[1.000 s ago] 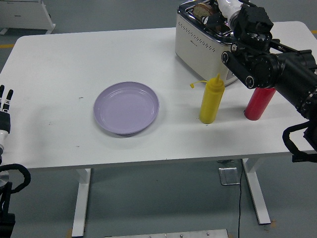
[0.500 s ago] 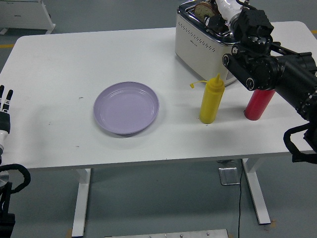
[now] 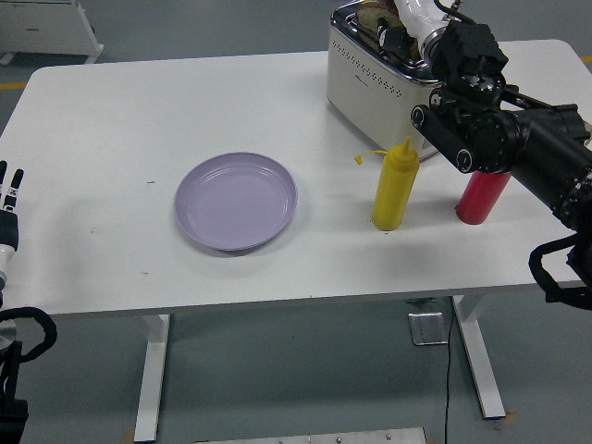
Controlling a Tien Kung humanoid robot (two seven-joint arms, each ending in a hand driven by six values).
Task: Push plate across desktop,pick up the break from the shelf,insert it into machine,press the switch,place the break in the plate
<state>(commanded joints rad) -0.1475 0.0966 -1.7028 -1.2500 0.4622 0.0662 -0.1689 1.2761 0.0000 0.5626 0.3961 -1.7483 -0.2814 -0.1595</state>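
Observation:
A lilac plate (image 3: pixel 237 201) lies left of the table's middle. The silver toaster (image 3: pixel 375 79) stands at the back right, and a slice of bread (image 3: pixel 374 11) sticks up out of its top slot at the picture's upper edge. My right hand (image 3: pixel 400 28) is over the toaster's top, right beside the bread; the upper edge cuts it off, so I cannot tell whether it touches the slice. The right forearm (image 3: pixel 481 120) reaches in from the right above the bottles. My left hand (image 3: pixel 9 199) rests at the left edge, off the table, fingers straight and holding nothing.
A yellow squeeze bottle (image 3: pixel 393 185) stands in front of the toaster, its cap strap hanging to the left. A red bottle (image 3: pixel 483 196) stands to its right, partly hidden under my right forearm. The white table (image 3: pixel 111 120) ends at its front edge below the plate.
My right hand has crept left and down over the toaster's top, closer to the bread slice. The plate, the bottles and the left hand have stayed put.

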